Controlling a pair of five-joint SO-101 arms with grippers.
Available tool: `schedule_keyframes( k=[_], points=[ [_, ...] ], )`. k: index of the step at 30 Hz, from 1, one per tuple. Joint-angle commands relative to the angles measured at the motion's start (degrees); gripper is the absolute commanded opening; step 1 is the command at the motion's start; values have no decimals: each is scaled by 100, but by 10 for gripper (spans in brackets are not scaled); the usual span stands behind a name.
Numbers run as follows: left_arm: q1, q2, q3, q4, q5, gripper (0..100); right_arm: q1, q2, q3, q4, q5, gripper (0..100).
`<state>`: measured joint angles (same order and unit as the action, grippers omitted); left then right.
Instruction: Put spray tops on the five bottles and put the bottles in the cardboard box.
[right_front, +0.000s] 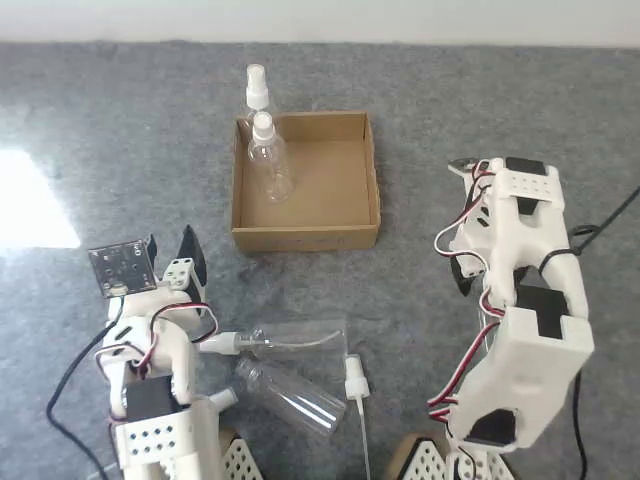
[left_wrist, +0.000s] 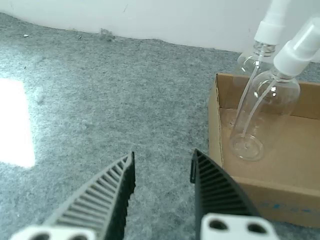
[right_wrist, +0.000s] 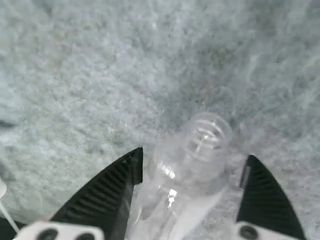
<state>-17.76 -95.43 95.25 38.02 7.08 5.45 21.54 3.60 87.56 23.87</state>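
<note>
On the left of the grey felt-covered table (right_front: 120, 120), the left gripper (left_wrist: 163, 156) hangs well above bare felt. Its two ribbed black fingers (left_wrist: 115, 192) are parted by a moderate gap and have nothing between them.

Just right of that arm, near the front edge, two clear bottles lie on their sides. The nearer-to-box bottle (right_front: 300, 338) wears a white spray top that points toward the left arm. The front bottle (right_front: 295, 398) lies at a slant just beside it; I cannot tell whether its neck is capped. A loose spray top (right_front: 355, 382) with its thin tube trailing toward the front edge lies just right of these two.

Farther back, at the table's middle, sits the open cardboard box (right_front: 372, 180). One capped bottle (right_front: 270, 165) stands upright inside it, in the back left corner. A second capped bottle (right_front: 258, 88) stands upright inside the box too, at its left side.

On the right, the white right arm (right_front: 525, 300) stretches away from the front edge. The right gripper (right_wrist: 194, 155) points down at the felt with its fingers spread wide on either side of an uncapped bottle (right_wrist: 190, 170), whose open threaded neck faces away from the wrist. The fingers do not look pressed against it.
</note>
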Motion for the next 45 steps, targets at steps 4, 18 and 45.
schedule_keyframes(
  k=[4, 18, 45],
  points=[
    [-18, -26, -48, 0, -53, 174, 84, -145, -387, 321, -62, 324],
    [-18, -26, -48, 0, -53, 174, 338, -119, -264, 365, -35, 258],
    [18, -26, 48, -18, -378, 174, -716, -1191, -149, 462, 176, 203]
  ],
)
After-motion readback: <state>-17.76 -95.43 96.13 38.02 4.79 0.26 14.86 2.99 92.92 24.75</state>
